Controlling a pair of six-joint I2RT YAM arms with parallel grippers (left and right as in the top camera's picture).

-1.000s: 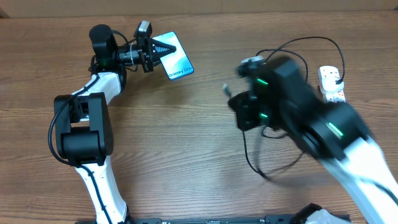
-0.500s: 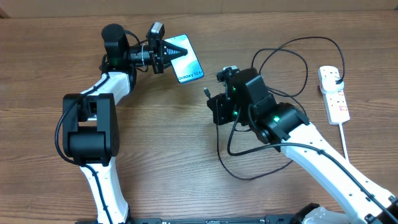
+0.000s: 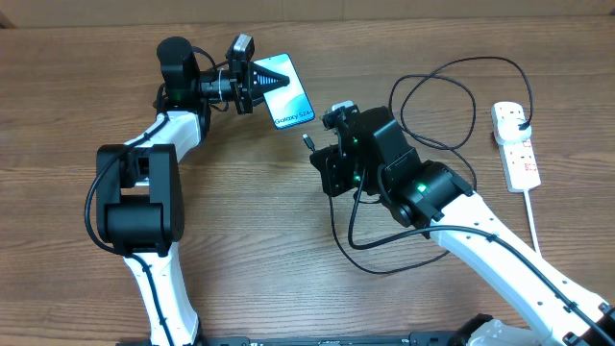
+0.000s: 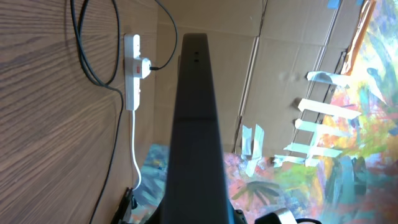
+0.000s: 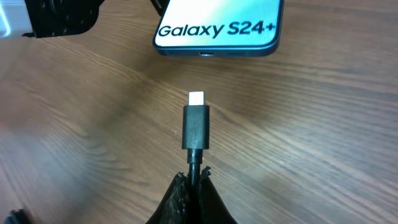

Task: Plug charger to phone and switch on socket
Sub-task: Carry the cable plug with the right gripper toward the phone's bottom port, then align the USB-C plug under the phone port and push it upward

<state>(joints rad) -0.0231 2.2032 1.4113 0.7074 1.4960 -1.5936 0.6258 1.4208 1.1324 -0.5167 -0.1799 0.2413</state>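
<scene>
— Closing in since half a second ago: my right gripper (image 5: pixel 194 188) is carrying the charger (image 5: pixel 196 127) leftward, fingers pinching the cable just behind the connector.
— And the phone?
— My left gripper (image 3: pixel 261 81) is clamping the phone (image 5: pixel 217 25) across its middle, port facing the connector, a small gap between them. The socket (image 3: pixel 517 146) is lying well apart, near the table's (image 3: pixel 240 240) right edge.
</scene>
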